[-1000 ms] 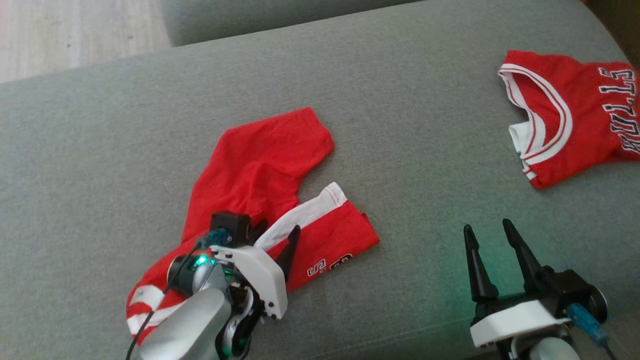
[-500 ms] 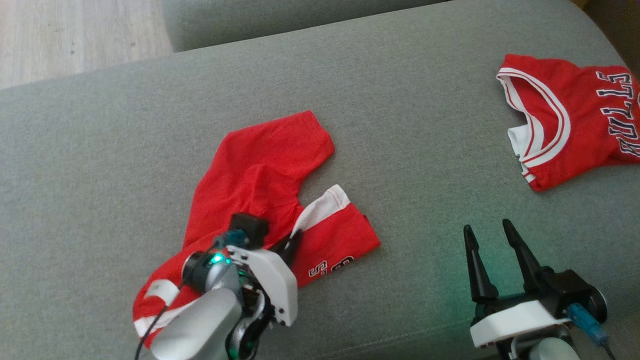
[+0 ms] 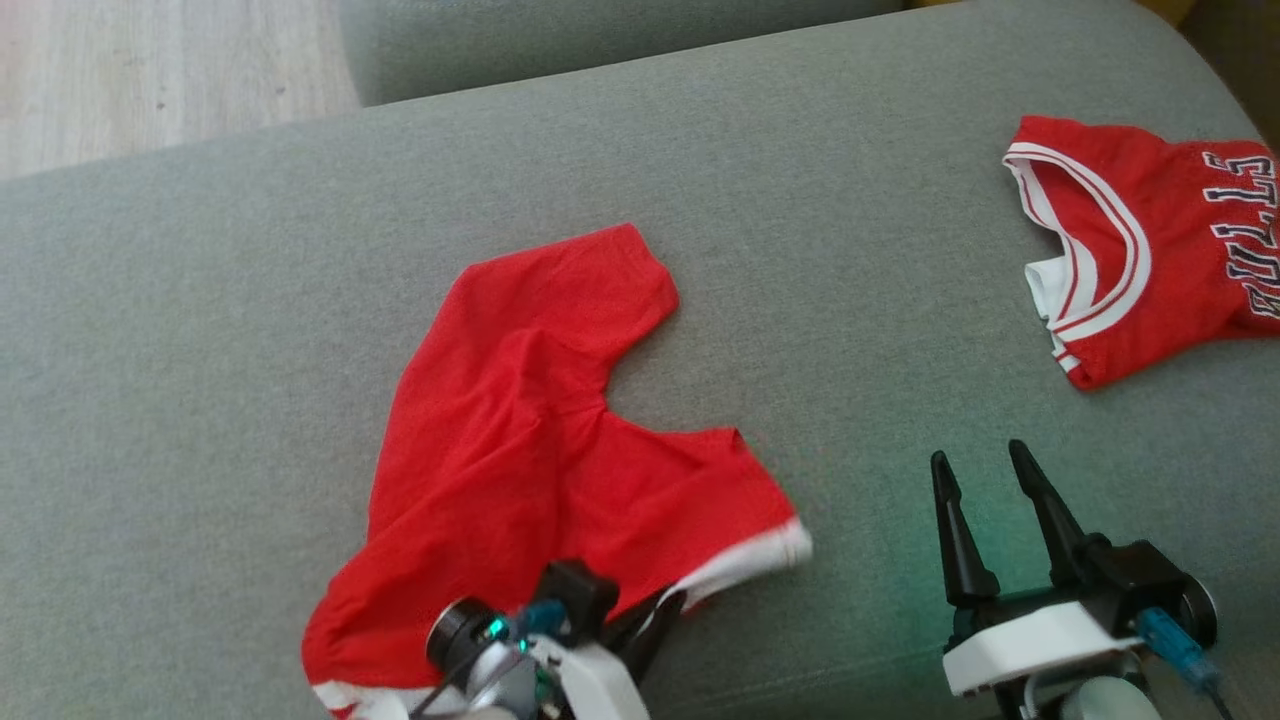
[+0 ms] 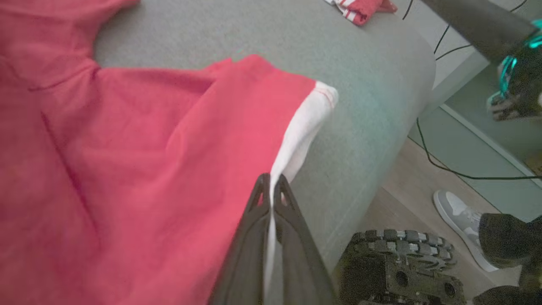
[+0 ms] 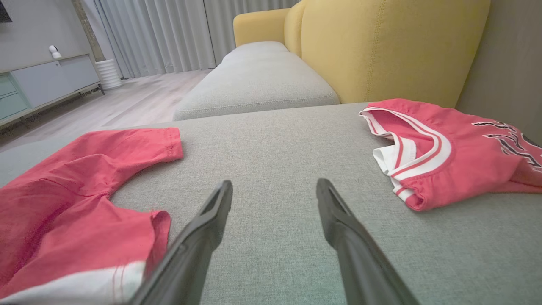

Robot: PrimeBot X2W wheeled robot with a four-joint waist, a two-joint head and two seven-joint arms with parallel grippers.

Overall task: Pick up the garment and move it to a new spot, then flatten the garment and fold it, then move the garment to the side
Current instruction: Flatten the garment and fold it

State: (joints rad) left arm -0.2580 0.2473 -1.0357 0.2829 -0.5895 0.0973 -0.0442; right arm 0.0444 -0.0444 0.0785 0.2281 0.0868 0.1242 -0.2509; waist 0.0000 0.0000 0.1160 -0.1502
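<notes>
Garment [image 3: 500, 440]: a thin red knit piece shaped like a pair of shorts, with white hem bands. It lies on the front-left part of the grey woven sofa cushion [image 3: 820, 200].
Look: rumpled and not flat, with long creases running through the middle. One leg points toward the back of the cushion, and the other spreads rightward to end in a white band [image 4: 311, 114].
Handling: it looks light, limp and not fragile. It should drape and bunch when lifted, and drag rather than slide on the rough cushion weave.
Where to hold: the hems and corners look best. The stitched white band looks thicker than the red cloth, so a pinch there should be less likely to slip.
Left claw [image 4: 271, 186]: fingers pressed together, pinching the edge of the white band at the near hem.
Right claw [image 3: 978, 458]: fingers spread wide and empty, over bare cushion to the right of the garment.
Nearby: a red jersey with a striped white collar and dark lettering [image 3: 1150, 250] lies well apart, at the far right.
</notes>
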